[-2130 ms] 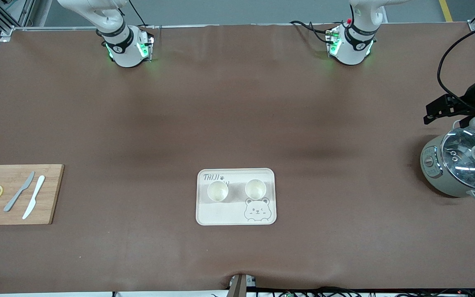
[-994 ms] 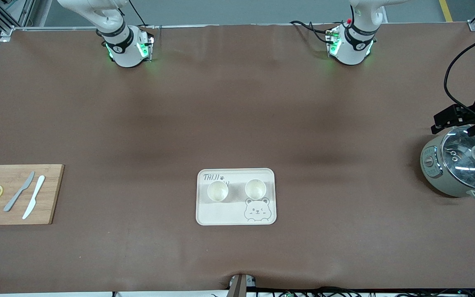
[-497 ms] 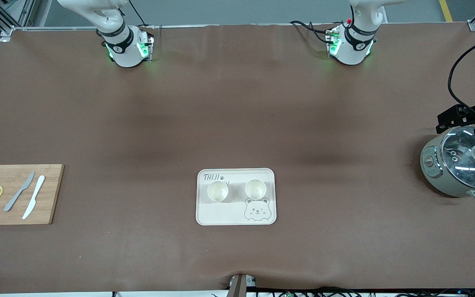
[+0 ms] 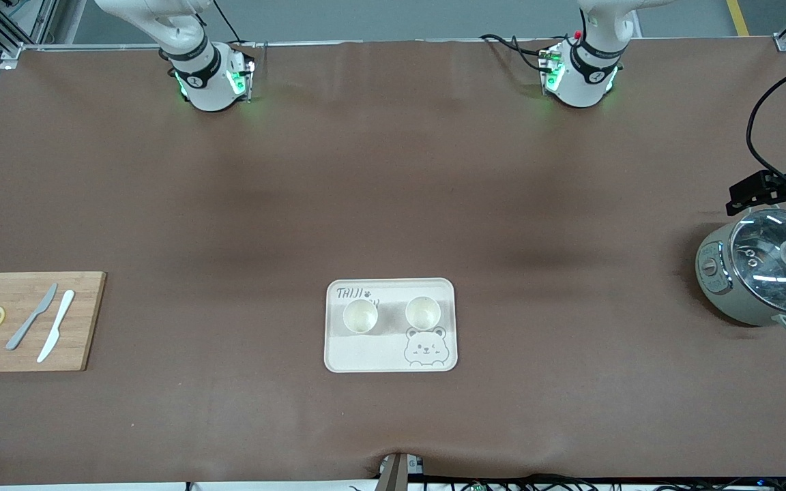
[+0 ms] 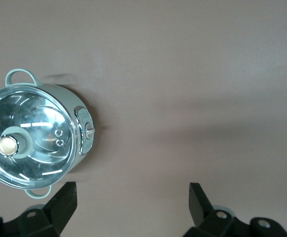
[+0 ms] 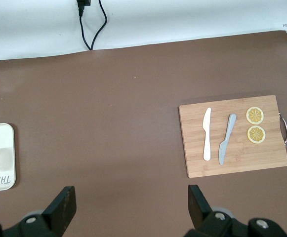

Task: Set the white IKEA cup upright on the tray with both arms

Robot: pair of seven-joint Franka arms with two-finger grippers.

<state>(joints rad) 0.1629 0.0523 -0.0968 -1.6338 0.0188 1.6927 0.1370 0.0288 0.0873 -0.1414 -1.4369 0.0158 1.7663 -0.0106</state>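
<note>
The cream bear tray (image 4: 366,353) lies near the middle of the table, and its edge shows in the right wrist view (image 6: 0,143). Two white cups (image 4: 360,316) (image 4: 423,312) stand upright on it, side by side. My left gripper (image 4: 761,192) hangs in the air next to the pot at the left arm's end. In the left wrist view it (image 5: 132,197) is open and empty. My right gripper (image 6: 132,200) is open and empty, high over bare table between the tray and the cutting board.
A grey-green pot (image 4: 761,273) with a glass lid stands at the left arm's end of the table (image 5: 32,148). A wooden cutting board (image 4: 82,320) with two knives and two lemon slices lies at the right arm's end (image 6: 232,136).
My left gripper has drifted toward the left arm's end of the table, beside the pot. The cups, the tray and the right arm have not moved.
</note>
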